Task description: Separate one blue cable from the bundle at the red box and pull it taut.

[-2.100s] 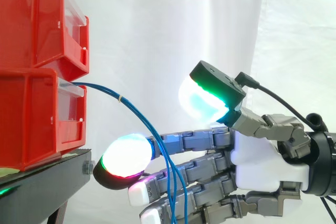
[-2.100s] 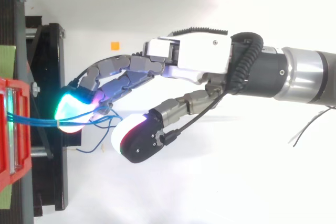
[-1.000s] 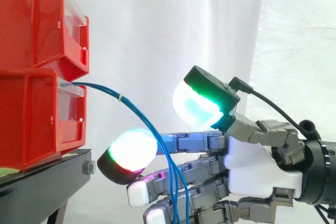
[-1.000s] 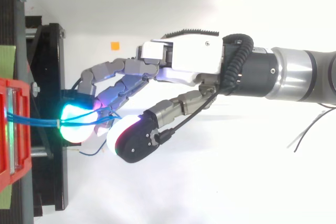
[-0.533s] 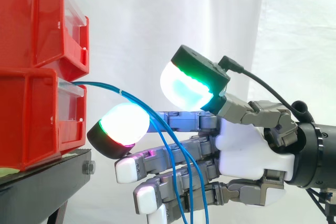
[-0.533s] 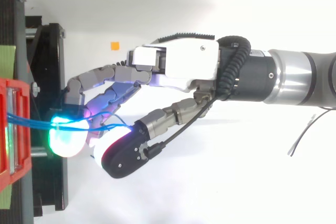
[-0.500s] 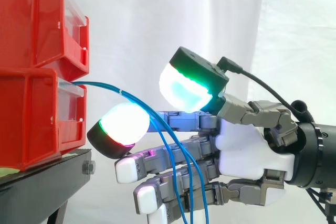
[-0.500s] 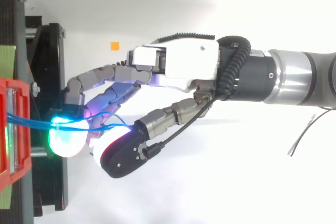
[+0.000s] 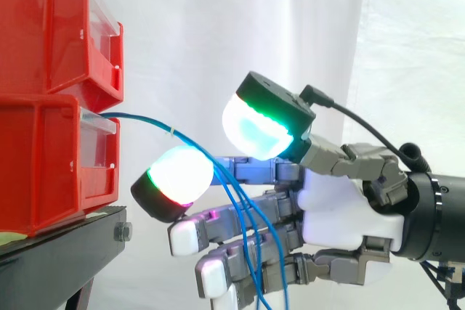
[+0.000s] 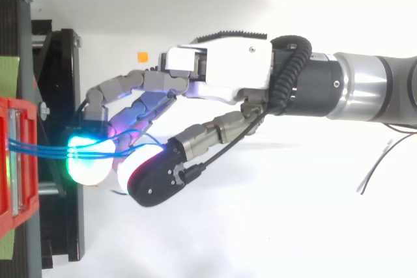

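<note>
The fingers [image 9: 190,237] are partly curled towards the thumb and spread apart, with the thumb's glowing pad [image 9: 258,128] lifted well above them; nothing is pinched. The blue cables [image 9: 145,119] arc down from beyond the fingertips, pass close by the uppermost finger's lit pad [image 9: 178,172], then hang down across the lower fingers. In the top view the strands [image 10: 39,150] run side by side over that pad toward the gap under the thumb. I cannot tell whether any single strand has been parted from the others.

A pale tie [image 9: 173,132] binds the bundle just ahead of the top fingertip. Further out in the same direction is the lower red box [image 9: 43,157], where the cables come from, with a second red bin [image 9: 43,27] stacked on it and the black stand [image 9: 58,252] beneath.

The main risk, as I judge it, is closing thumb and fingers while several strands lie together: the whole bundle would be caught and tensioned, not one cable. The tie so near the pads makes that likelier. A thin strand could also slide off the rounded pads, or a hard pull could drag the cables out of the box.
</note>
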